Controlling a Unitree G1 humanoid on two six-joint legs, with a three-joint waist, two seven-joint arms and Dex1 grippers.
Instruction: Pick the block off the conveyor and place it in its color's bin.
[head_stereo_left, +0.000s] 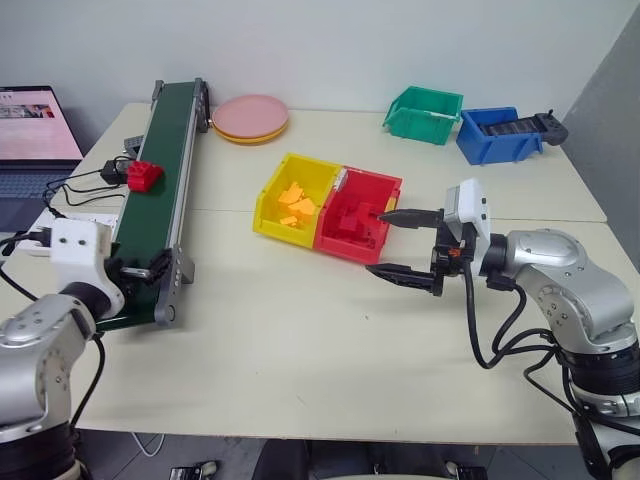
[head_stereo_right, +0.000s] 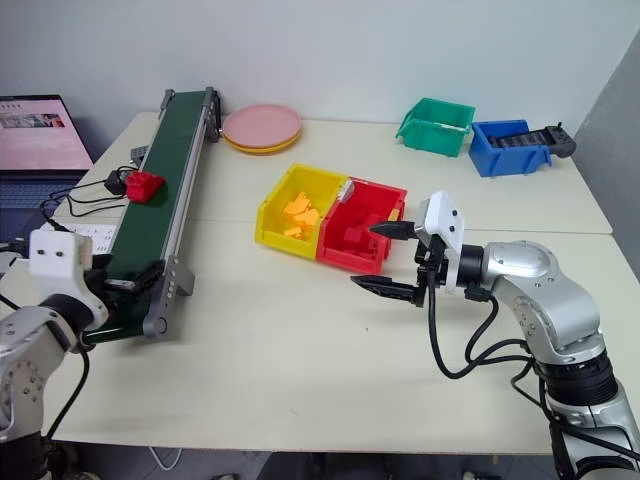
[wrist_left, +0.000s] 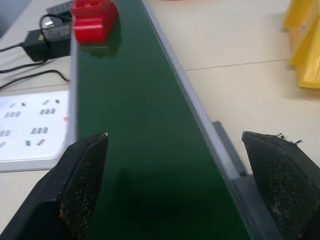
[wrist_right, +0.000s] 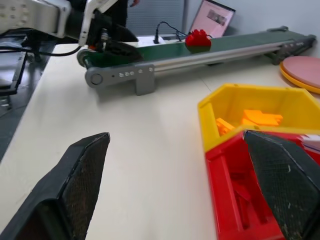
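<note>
The red block (head_stereo_left: 143, 176) sits on the green conveyor (head_stereo_left: 160, 180), up the belt from the left gripper (head_stereo_left: 135, 272) at the near end. In the left wrist view its fingers (wrist_left: 82, 190) are wide apart, holding nothing. In the right wrist view the right gripper (wrist_right: 182, 187) is open and empty beside the red bin (wrist_right: 235, 200).

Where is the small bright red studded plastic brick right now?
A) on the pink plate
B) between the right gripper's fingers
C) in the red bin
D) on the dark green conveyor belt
D: the small red studded brick sits on the dark green conveyor belt, held by neither gripper.
</note>
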